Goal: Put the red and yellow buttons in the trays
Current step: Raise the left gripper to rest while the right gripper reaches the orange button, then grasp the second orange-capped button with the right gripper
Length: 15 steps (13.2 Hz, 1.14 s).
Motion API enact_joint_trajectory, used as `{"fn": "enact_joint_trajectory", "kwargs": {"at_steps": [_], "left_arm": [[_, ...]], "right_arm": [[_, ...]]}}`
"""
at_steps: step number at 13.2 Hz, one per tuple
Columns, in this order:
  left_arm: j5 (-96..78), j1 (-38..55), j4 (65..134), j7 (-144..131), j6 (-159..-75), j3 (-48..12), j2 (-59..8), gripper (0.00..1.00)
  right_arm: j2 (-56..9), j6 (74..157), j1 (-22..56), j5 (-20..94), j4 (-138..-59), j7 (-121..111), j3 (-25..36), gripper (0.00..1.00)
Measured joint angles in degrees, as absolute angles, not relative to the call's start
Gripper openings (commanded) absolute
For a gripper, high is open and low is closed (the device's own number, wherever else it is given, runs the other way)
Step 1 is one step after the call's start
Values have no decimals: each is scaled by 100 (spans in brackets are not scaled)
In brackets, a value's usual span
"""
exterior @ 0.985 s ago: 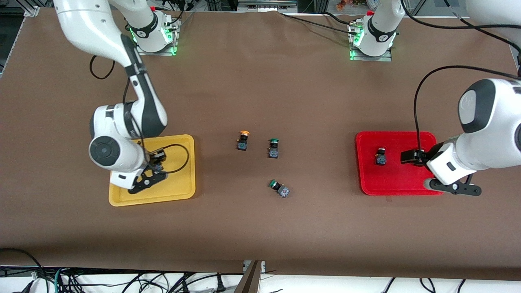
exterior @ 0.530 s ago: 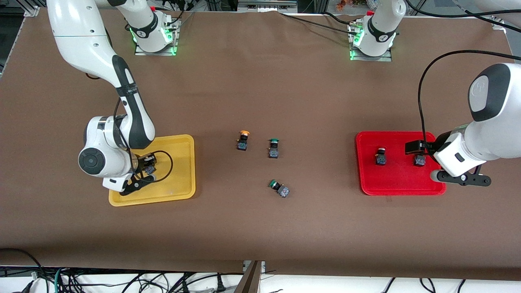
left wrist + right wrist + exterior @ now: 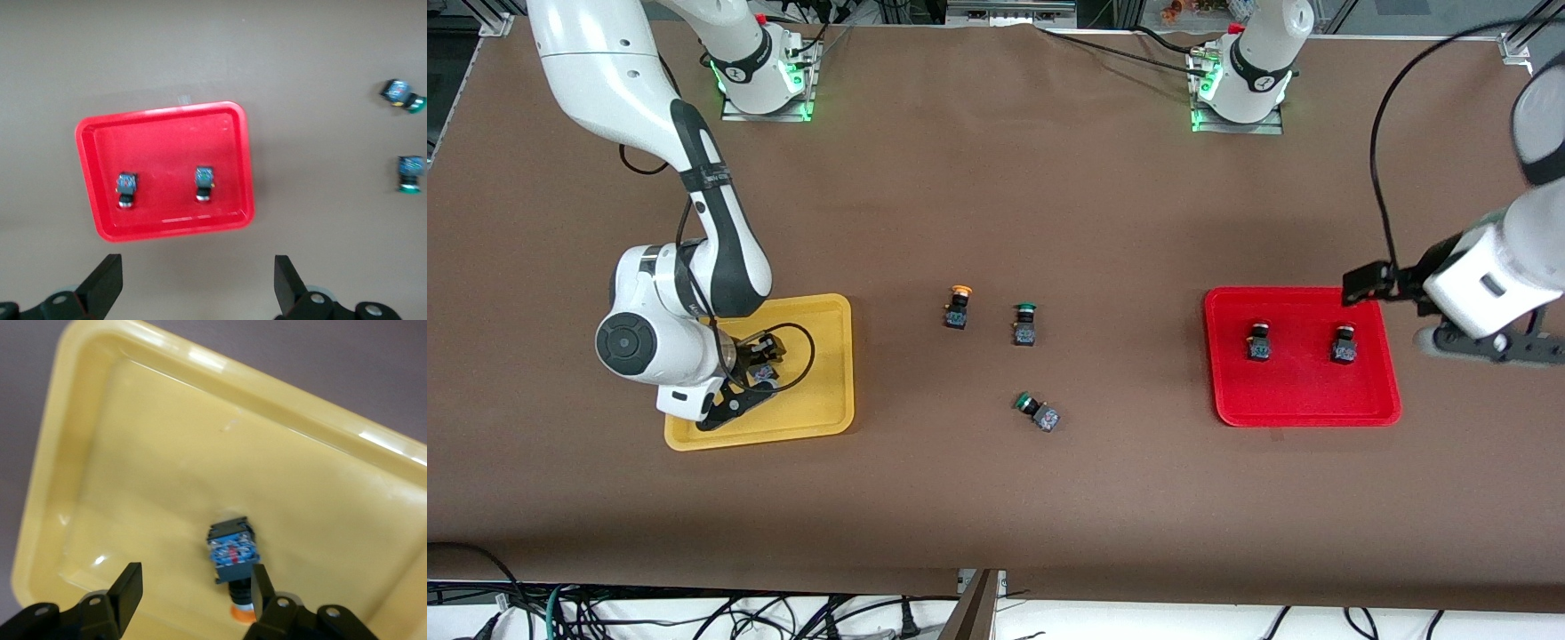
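Two red buttons (image 3: 1259,342) (image 3: 1344,344) lie in the red tray (image 3: 1303,391); they also show in the left wrist view (image 3: 127,188) (image 3: 204,181). My left gripper (image 3: 1365,283) (image 3: 197,290) is open and empty, up in the air over the red tray's rim. My right gripper (image 3: 758,369) (image 3: 193,587) is open, low over the yellow tray (image 3: 818,391) (image 3: 153,453). A yellow button (image 3: 231,553) lies on its side in that tray, beside one finger (image 3: 260,583). A second yellow button (image 3: 958,307) lies on the table mid-way between the trays.
Two green-capped buttons are on the brown table: one on its side beside the yellow one, one on its side (image 3: 1037,412) nearer the front camera. Both show in the left wrist view (image 3: 409,173) (image 3: 402,95). The arm bases stand along the table's back edge.
My left gripper has let go of the second red button in the red tray and risen away from it. My right gripper has shifted a little over the yellow tray.
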<state>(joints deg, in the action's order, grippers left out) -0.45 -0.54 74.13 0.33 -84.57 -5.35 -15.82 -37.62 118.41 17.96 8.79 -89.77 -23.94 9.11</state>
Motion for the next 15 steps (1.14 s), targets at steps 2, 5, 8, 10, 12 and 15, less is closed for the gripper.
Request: {"fn": "enact_joint_trajectory", "kwargs": {"at_steps": [2, 5, 8, 10, 12, 15], "left_arm": [[-101, -54, 7841, -131, -8412, -523, -1004, 100], [-105, 5, 8331, -562, -8374, -521, -601, 100], [-105, 14, 8574, -638, -8373, -480, -590, 100], [-105, 4, 8602, -637, -8373, -444, -655, 100], [-105, 28, 8597, -638, -8384, -454, -683, 100], [-105, 13, 8541, -638, -8410, -444, -732, 100]], "right_arm": [[-3740, 11699, 1799, 891, -8892, -1834, 654, 74], [-3714, 11588, 1845, 893, -8793, -573, 93, 74], [-3712, 11585, 2027, 893, -8766, 955, -404, 74], [-3736, 11723, 2516, 892, -8742, 2060, -487, 74], [-3852, 12052, 3018, 889, -8715, 2966, -488, 74], [-4115, 12390, 3289, 888, -8721, 3517, -483, 74]]}}
